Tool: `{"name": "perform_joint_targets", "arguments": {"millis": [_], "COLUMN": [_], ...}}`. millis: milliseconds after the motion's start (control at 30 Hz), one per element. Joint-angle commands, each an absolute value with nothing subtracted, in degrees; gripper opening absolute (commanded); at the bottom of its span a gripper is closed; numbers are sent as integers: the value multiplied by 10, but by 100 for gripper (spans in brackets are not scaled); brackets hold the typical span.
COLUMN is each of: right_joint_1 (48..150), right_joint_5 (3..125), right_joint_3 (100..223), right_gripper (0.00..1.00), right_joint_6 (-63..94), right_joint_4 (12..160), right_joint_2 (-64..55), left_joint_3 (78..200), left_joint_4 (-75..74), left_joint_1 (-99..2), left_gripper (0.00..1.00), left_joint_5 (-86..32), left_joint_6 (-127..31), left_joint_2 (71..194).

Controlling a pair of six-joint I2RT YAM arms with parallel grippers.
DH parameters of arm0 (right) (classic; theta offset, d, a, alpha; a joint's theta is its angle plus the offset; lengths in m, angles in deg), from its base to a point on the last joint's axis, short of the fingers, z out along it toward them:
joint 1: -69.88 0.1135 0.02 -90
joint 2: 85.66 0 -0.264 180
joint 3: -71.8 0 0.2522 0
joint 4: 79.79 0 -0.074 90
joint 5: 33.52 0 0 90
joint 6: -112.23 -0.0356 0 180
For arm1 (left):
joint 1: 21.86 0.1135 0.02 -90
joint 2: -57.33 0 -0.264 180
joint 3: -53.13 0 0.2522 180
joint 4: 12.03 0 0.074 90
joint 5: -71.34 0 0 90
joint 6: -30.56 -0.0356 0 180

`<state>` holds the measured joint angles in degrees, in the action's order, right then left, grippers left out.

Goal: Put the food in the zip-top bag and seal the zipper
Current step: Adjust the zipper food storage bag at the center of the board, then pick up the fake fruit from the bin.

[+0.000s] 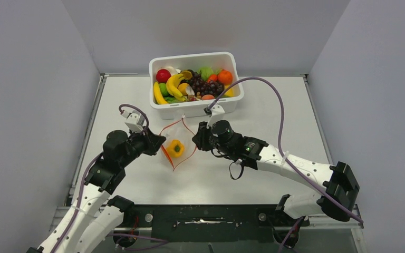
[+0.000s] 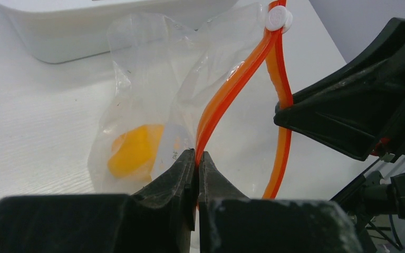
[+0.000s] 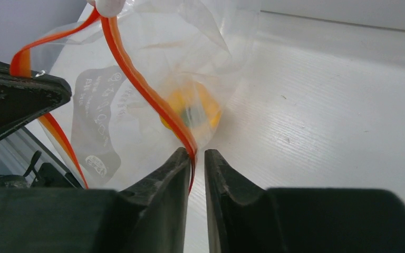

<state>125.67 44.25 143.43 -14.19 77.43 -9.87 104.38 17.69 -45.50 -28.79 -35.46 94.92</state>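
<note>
The clear zip-top bag (image 1: pixel 183 132) lies between my two grippers, its mouth pulled open. An orange-yellow pepper (image 1: pixel 175 148) sits inside it and also shows in the left wrist view (image 2: pixel 132 150) and the right wrist view (image 3: pixel 192 108). My left gripper (image 1: pixel 161 143) (image 2: pixel 196 154) is shut on the left side of the orange-red zipper (image 2: pixel 227 92). My right gripper (image 1: pixel 196 138) (image 3: pixel 195 153) has its jaws a little apart; the zipper's other side (image 3: pixel 137 79) runs into the gap against the left finger. A white slider (image 2: pixel 278 18) sits at the zipper's far end.
The white tub (image 1: pixel 192 57) stands behind the bag at the table's back. It holds bananas (image 1: pixel 173 84), dark grapes (image 1: pixel 203 84), a red-orange piece (image 1: pixel 224 77) and other toy produce. Grey walls close in both sides.
</note>
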Motion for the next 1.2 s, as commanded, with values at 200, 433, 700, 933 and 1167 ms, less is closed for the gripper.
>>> {"name": "perform_joint_targets", "arguments": {"millis": [200, 433, 700, 933, 1167], "right_joint_1": [1246, 1163, 1084, 1048, 1049], "right_joint_5": [440, 472, 447, 486, 543], "right_joint_3": [1519, 1560, 1603, 1672, 1749], "right_gripper": [52, 61, 52, 53, 48], "right_joint_6": [-85, -31, 51, 95, 101], "right_joint_4": [753, 727, 740, 758, 820], "right_joint_2": [-103, -100, -47, 50, 153], "left_joint_3": [1048, 1048, 1035, 1037, 1042], "left_joint_4": [132, 134, 129, 134, 155], "left_joint_1": [-454, -454, -454, -451, -440], "left_gripper": [0, 0, 0, 0, 0], "left_joint_5": [-345, -341, -358, -329, -247], "left_joint_6": [-373, -375, -377, -376, -375], "left_joint_2": [967, 956, 951, 929, 879]}}
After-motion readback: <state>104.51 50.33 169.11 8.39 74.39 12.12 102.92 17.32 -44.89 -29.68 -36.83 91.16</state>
